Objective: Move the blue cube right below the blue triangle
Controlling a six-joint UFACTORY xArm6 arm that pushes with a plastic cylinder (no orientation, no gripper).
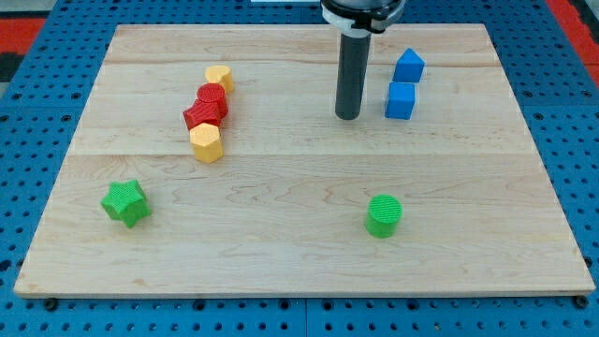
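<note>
Green round block (pixel 383 215) sits nearest, with a green star (pixel 124 203) on the left. Far right, the blue cube (pixel 400 100) sits just below the blue triangle (pixel 408 65). My tip (pixel 347 116) is just left of the cube, not touching. It has no jaws and holds nothing.

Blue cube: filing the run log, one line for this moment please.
blue cube just below blue triangle | my tip left of cube, apart | task looks met
</note>
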